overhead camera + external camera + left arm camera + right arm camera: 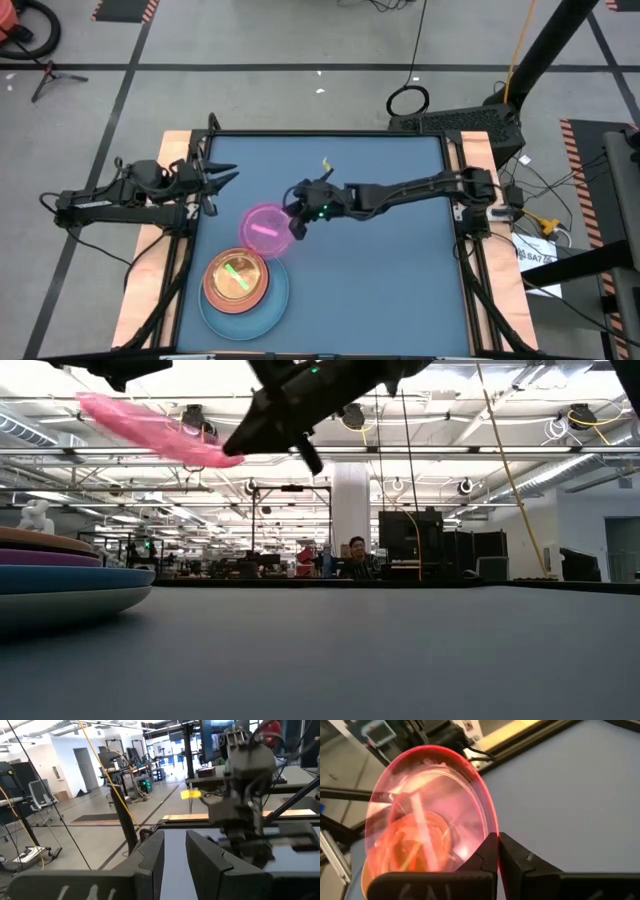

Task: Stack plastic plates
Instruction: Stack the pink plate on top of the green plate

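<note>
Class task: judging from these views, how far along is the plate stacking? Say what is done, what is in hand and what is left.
Done: a stack stands at the table's near left, a blue plate at the bottom and an orange one on top. In hand: the right gripper pinches the pink plate by its rim, in the air beside the stack. Left: setting it on top. The left gripper waits at the table's left edge.

Right arm is reaching in from the table's right edge, stretched out long toward the left half, wrist raised well above the surface. Right gripper (297, 222) is clamping its two fingers (487, 851) onto the rim of the pink plate (266, 231), holding it tilted in the air. Left arm is sitting folded back at the table's left edge, left gripper (226, 178) pointing toward the table's middle, fingers (152, 855) slightly parted, gripping nothing.
</note>
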